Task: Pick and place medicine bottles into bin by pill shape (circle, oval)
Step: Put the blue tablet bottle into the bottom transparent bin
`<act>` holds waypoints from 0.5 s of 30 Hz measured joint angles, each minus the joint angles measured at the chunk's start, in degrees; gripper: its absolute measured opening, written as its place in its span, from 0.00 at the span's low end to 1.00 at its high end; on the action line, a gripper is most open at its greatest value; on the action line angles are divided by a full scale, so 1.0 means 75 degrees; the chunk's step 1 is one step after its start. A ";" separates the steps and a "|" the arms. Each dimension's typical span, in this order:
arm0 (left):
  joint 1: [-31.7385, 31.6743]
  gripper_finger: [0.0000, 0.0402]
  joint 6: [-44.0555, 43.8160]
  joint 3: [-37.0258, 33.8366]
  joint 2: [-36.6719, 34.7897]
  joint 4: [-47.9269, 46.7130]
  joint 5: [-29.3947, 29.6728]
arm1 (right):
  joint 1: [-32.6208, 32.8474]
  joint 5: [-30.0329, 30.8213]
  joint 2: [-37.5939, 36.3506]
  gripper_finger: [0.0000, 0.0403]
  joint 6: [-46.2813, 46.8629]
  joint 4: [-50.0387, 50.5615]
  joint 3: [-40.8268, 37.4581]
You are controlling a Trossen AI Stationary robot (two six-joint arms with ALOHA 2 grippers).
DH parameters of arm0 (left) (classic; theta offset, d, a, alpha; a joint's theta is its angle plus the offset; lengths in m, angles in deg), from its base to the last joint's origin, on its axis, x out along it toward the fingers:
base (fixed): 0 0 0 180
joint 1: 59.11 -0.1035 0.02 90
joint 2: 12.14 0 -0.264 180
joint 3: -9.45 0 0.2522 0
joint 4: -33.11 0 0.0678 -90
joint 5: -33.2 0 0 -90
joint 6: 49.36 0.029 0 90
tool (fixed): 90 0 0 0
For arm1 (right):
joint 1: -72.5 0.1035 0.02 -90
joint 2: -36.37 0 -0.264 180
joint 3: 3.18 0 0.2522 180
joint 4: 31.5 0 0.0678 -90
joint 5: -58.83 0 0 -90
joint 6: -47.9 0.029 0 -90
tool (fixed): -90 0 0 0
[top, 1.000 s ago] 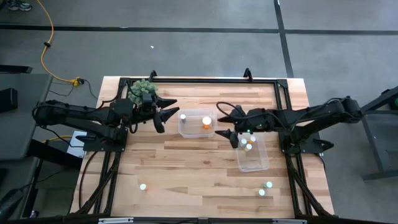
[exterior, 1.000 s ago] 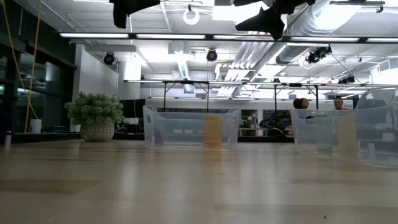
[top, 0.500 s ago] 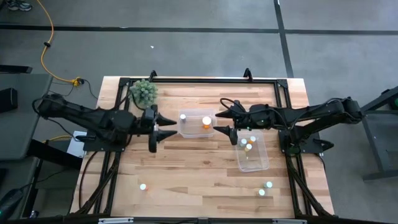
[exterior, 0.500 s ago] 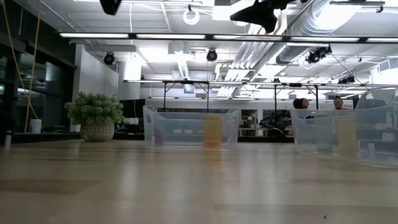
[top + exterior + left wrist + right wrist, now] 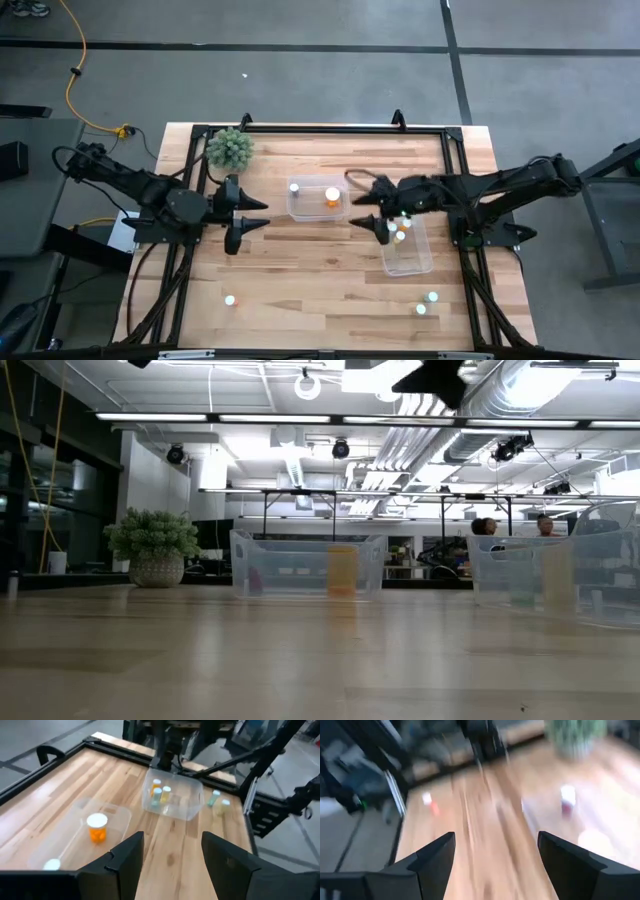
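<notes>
The left gripper (image 5: 250,212) hangs above the desk (image 5: 320,270) with jaws apart and empty, just short of a clear tub (image 5: 317,198) holding an orange medicine bottle (image 5: 332,195). The right gripper (image 5: 368,204) also has its jaws apart and empty, between that tub and a second tub (image 5: 407,250) holding more bottles (image 5: 399,231).
</notes>
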 joint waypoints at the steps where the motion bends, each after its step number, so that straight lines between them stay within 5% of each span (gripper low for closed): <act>1: 0.0000 0.47 0.0053 0.0000 0.0000 -0.0064 -0.0008 | 0.0174 0.0143 0.0055 0.69 0.0327 0.0697 0.0266; 8: -0.0007 0.47 0.1399 -0.0094 -0.0232 0.0340 -0.0492 | 0.1393 0.0086 0.0633 0.69 0.3733 0.5141 0.1819; 15: -0.0560 0.47 0.2172 -0.1825 -0.1011 0.3801 -0.1763 | 0.2989 -0.1247 0.1316 0.69 0.7034 0.6795 0.1877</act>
